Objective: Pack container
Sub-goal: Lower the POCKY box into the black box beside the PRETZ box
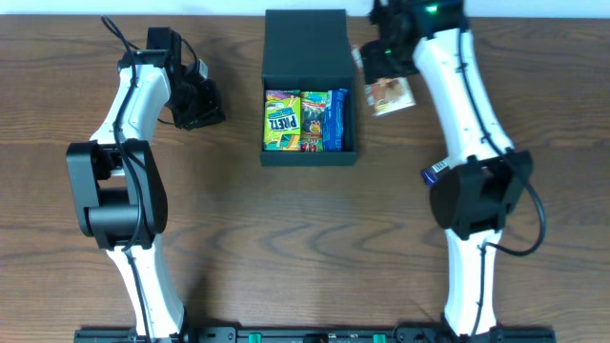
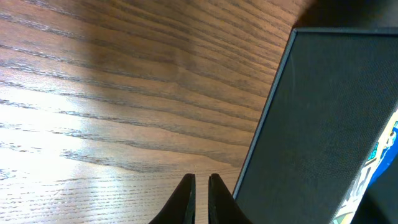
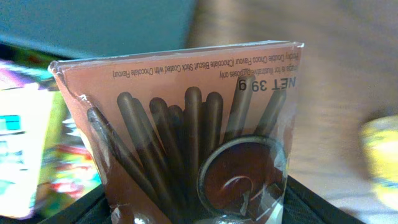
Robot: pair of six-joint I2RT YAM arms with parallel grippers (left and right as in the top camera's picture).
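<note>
Though stiff-walled, likely handles light and crushable: dark teal-black square cardboard box (image 1: 305, 48), lying open just left of right pincer (image 1: 379, 71). Best taken by a side wall. Grasping brown chocolate-stick packet (image 3: 186, 124) there; clenched empty at left pincer (image 2: 200, 178).

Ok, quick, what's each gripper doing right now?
Left gripper: closed, empty.
Right gripper: closed on the chocolate-stick pack.

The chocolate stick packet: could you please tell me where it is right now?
Overhead, the chocolate stick packet is held in the right tool, just right of the container, level with its lid hinge and outside the box.
</note>
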